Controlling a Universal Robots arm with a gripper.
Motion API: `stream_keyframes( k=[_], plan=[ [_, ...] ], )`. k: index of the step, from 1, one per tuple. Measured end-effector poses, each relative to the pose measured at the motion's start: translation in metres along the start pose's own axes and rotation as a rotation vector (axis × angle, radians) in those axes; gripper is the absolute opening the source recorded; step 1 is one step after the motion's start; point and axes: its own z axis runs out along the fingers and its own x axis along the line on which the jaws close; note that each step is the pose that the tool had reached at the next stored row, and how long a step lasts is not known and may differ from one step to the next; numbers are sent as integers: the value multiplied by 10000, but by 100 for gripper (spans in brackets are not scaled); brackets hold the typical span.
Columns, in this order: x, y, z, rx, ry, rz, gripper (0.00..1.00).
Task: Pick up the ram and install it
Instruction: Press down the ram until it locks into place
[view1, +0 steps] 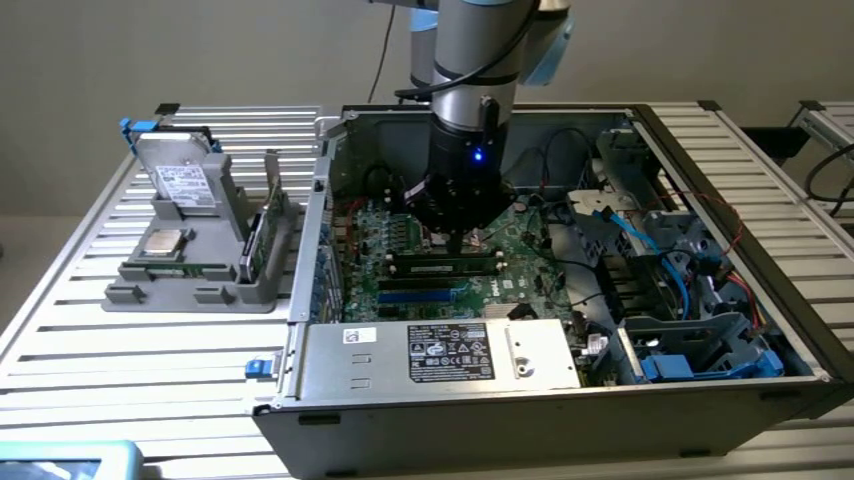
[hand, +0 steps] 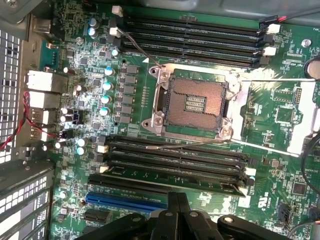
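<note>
One robot arm reaches down into open computer case (view1: 534, 400) on slatted worktop (view1: 134, 340). Pincer (view1: 458, 238) hovers just above motherboard (view1: 527, 275), fingers (hand: 177, 207) pressed together, grasping nothing visible. One ram (view1: 445, 266) lies seated in slot directly below pincer. Wrist view: one empty processor socket (hand: 194, 102), two banks of four black memory slots (hand: 175, 160), one blue slot (hand: 125, 201). One grey parts holder (view1: 200, 270) outside case at exterior view's left, carrying one processor chip (view1: 166, 241) and one drive (view1: 182, 180).
</note>
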Motion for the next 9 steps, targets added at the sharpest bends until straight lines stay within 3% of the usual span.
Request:
stream_keyframes(
  k=[3, 9],
  plan=[
    [-1, 0, -2, 4, -73, 46, 11],
    [0, -1, -4, 7, -73, 48, 11]
  ],
)
